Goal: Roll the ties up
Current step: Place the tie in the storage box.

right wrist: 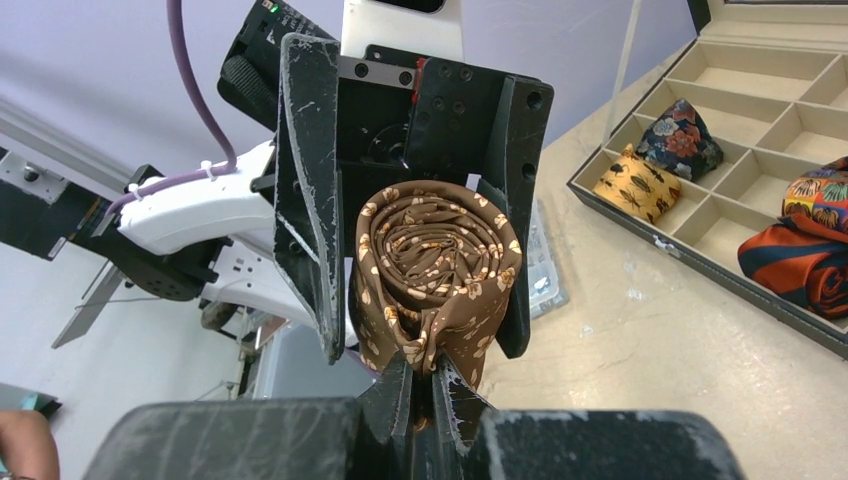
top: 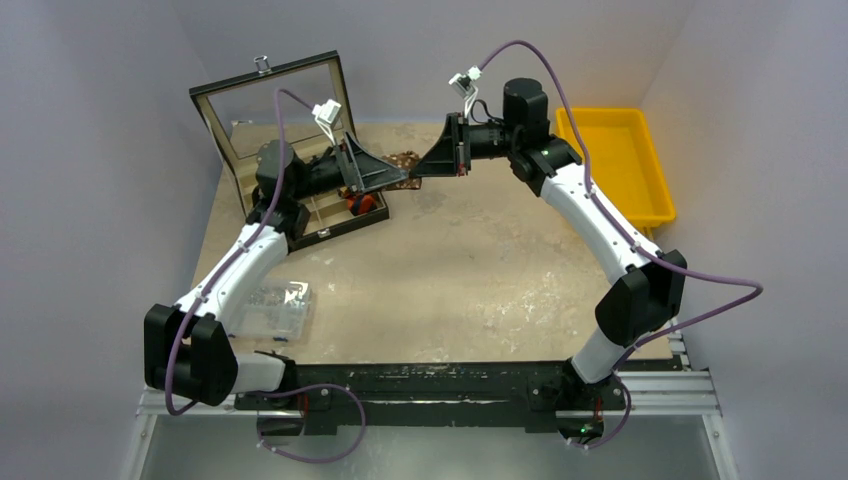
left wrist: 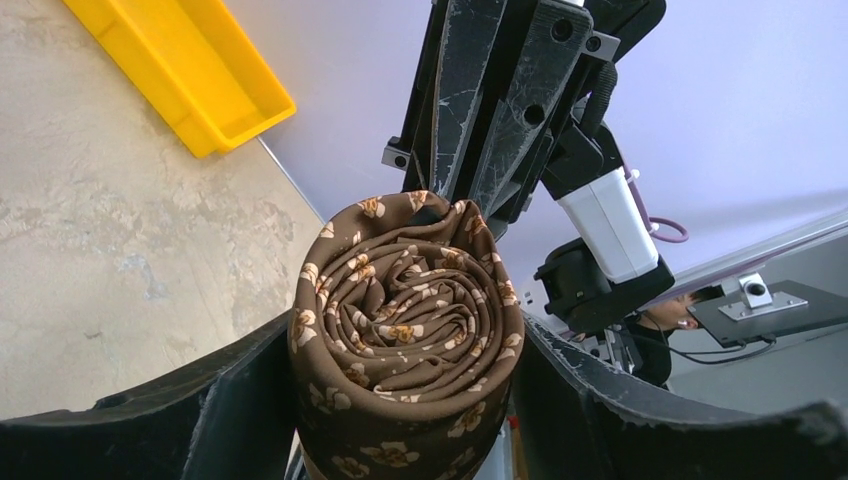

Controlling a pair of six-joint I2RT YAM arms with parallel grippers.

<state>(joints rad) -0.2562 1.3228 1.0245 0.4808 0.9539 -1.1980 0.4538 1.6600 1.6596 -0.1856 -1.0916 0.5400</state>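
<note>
Left gripper here: my fingers are part-way open and pressed on both sides of the brown tie. It's a tight coil with small tan flowers, held up off the table. My right gripper faces it, almost closed, nipping the coil's outer fold. In the open case beside us, a red-orange rolled tie and a yellow rolled tie sit in separate compartments.

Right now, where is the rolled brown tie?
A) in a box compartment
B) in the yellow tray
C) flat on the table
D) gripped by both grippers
D: the rolled brown tie sits clamped in the left gripper, while the right gripper pinches its outer edge.
</note>
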